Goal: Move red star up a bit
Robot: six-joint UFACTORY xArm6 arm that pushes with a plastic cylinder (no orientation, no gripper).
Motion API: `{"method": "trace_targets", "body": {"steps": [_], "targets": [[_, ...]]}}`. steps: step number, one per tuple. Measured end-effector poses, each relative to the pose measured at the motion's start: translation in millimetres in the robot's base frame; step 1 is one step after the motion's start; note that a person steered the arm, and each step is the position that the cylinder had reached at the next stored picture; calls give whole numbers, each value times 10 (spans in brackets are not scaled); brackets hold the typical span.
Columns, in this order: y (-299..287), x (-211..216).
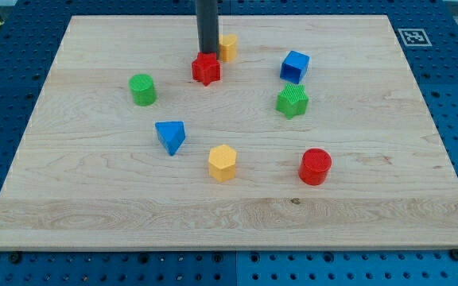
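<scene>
The red star [206, 70] lies on the wooden board [94, 199], left of centre near the view's top. My tip [207, 52] stands at the star's upper edge, touching or nearly touching it. The rod rises straight out of the view's top. A yellow block [228, 47], shape unclear, sits just to the upper right of the star and right of the rod.
A green cylinder [142, 89] is left of the star. A blue cube [294, 66] and a green star [292, 101] are to the right. A blue triangle [170, 136], a yellow hexagon [222, 163] and a red cylinder [316, 166] lie lower.
</scene>
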State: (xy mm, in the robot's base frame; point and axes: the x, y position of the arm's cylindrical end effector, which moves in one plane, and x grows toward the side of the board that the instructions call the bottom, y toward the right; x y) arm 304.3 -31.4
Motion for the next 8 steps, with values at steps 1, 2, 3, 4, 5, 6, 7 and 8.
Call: {"method": "trace_targets", "body": {"steps": [1,2,3,4,5,6,7,8], "targets": [[316,0],[674,47],[722,273],[722,471],[661,659],[378,648],[-12,579],[-35,579]]}}
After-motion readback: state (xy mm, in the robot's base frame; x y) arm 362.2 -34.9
